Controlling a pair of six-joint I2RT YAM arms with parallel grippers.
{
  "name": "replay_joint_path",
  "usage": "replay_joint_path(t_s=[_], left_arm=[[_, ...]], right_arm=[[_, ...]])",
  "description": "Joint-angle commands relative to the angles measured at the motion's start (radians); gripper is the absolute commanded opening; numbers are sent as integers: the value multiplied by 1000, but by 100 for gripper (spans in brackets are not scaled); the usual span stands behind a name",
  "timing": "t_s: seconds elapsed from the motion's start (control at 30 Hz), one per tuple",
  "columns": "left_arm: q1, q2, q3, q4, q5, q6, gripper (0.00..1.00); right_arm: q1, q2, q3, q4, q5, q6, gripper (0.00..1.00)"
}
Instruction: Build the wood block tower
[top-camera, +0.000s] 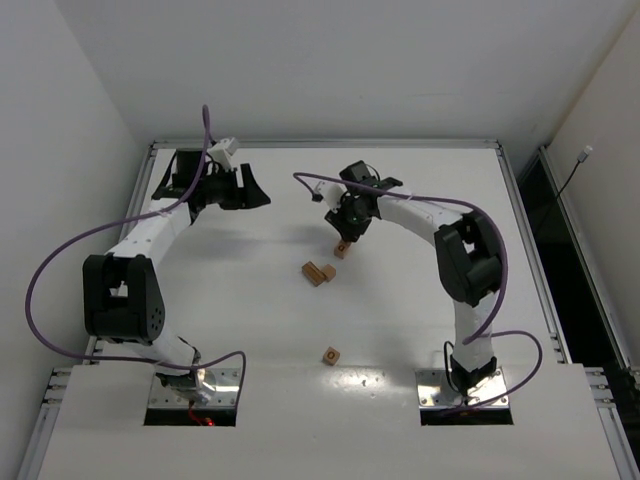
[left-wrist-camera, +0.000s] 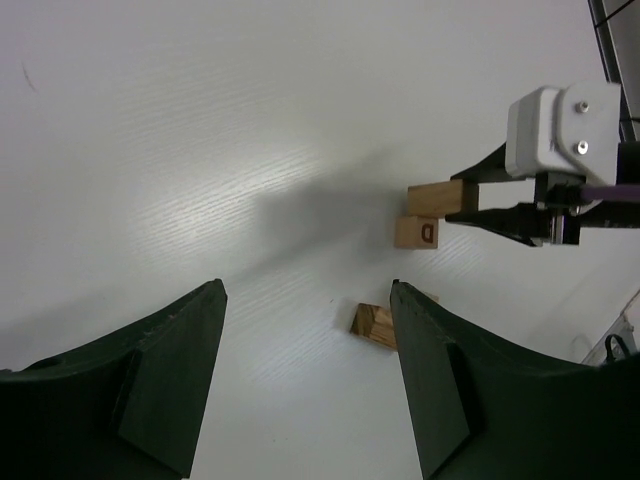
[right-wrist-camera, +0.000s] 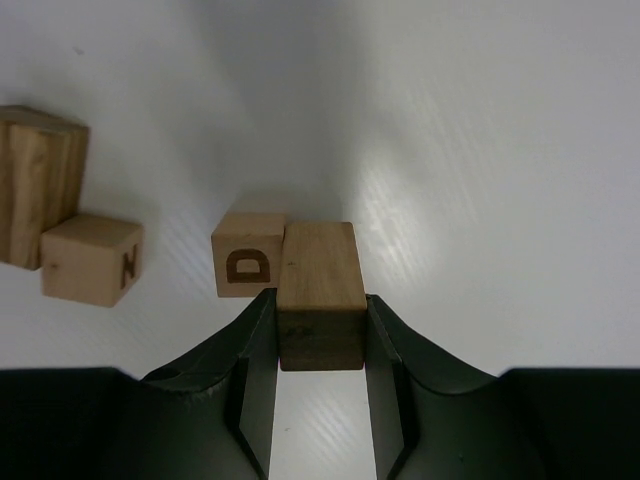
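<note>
My right gripper (right-wrist-camera: 320, 300) is shut on a plain wooden brick (right-wrist-camera: 320, 280), held at about the top level of a cube marked D (right-wrist-camera: 247, 263) and just to its right; I cannot tell if they touch. The left wrist view shows that brick (left-wrist-camera: 436, 198) over the D cube (left-wrist-camera: 417, 232). A cube marked N (right-wrist-camera: 92, 258) and a larger brick (right-wrist-camera: 35, 185) lie to the left. In the top view the right gripper (top-camera: 346, 234) is at table centre, and a ring-marked cube (top-camera: 331, 355) lies near the front. My left gripper (top-camera: 250, 195) is open and empty at the back left. No tower stands.
The pair of loose blocks (top-camera: 319, 272) lies just left of and nearer than the right gripper; one of them (left-wrist-camera: 375, 325) is half hidden behind my left gripper's right finger (left-wrist-camera: 430, 380). A raised metal rim (top-camera: 330, 144) bounds the white table.
</note>
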Motion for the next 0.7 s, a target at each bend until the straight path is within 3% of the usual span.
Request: replay_joint_path(t_s=[0.0,0.37,0.67], left_arm=[[9,-4,40,-16,8,26,63],[29,5,20,-16,29,26,63],[29,5,2,-25,106,101,63]], right_arm=[[38,-70,-34,-25,-79,-30,0],[178,-246,-237,-94,-227,-149,0],[207,-304,-202,-199,-202,-229,0]])
